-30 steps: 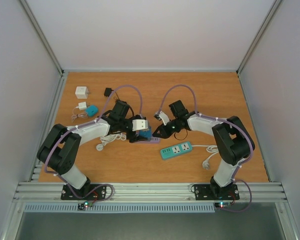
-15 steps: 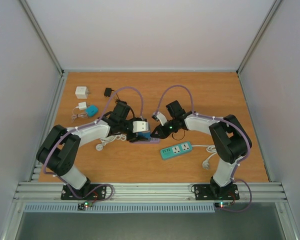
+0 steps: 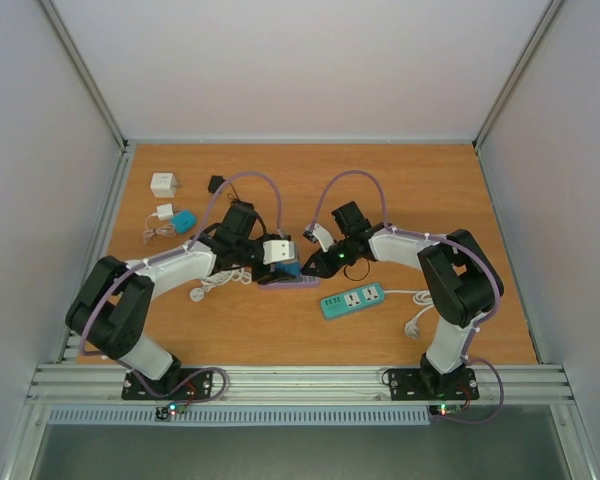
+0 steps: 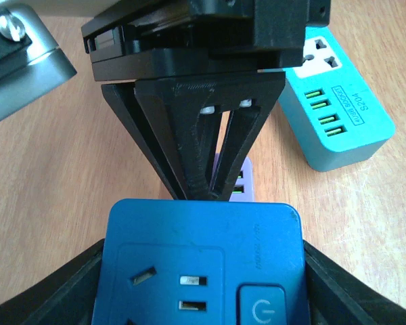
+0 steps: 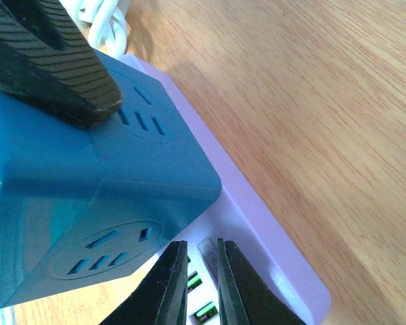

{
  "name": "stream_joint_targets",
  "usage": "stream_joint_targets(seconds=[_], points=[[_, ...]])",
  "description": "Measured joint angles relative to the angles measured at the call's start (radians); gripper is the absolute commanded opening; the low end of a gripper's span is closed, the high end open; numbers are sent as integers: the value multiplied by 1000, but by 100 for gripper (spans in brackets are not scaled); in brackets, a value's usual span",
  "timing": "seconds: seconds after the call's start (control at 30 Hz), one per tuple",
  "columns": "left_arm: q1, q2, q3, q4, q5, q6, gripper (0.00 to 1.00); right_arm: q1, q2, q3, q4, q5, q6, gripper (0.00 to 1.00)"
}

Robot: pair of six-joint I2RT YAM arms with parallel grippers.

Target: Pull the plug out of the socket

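Note:
The plug is a blue cube adapter (image 3: pixel 291 267) (image 4: pixel 203 257) (image 5: pixel 74 189) seated on the socket, a purple power strip (image 3: pixel 307 282) (image 5: pixel 271 244) lying flat mid-table. My left gripper (image 3: pixel 284 262) (image 4: pixel 203 271) is shut on the cube, one black finger (image 4: pixel 64 288) against each side. One of those fingers (image 5: pixel 54 61) crosses the cube's top edge in the right wrist view. My right gripper (image 3: pixel 315 268) (image 5: pixel 201 284) is shut, holding nothing, its tips down on the purple strip just beside the cube. From the left wrist view its fingers (image 4: pixel 203 156) stand right behind the cube.
A teal power strip (image 3: pixel 352 300) (image 4: pixel 338 115) lies just right of the purple one, its white cord ending in a plug (image 3: pixel 414 328). A coiled white cable (image 3: pixel 215 283) sits left of the cube. Small chargers (image 3: pixel 163 184) and a blue block (image 3: pixel 184 221) lie at far left.
My left jaws have narrowed onto the blue cube. The right gripper has barely moved, keeping its tips on the purple strip next to the cube.

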Motion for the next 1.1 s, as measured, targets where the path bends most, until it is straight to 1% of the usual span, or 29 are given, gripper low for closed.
stream_joint_targets(seconds=[0.17,0.43,0.6,0.9,1.1], points=[[2,-29,-6,-9,11,16,40,0,1,-3,14,2,-7,16],[-1,-71,-6,-24,58,27,39,0,2,-5,22,1,-7,16],[18,-103,-6,-55,77,21,39,0,1,-6,23,0,-7,16],[74,-186,-6,-119,109,-7,38,0,-2,-6,22,1,-7,18],[144,-216,-2,-141,130,-93,38,0,-10,-6,10,2,-6,22]])
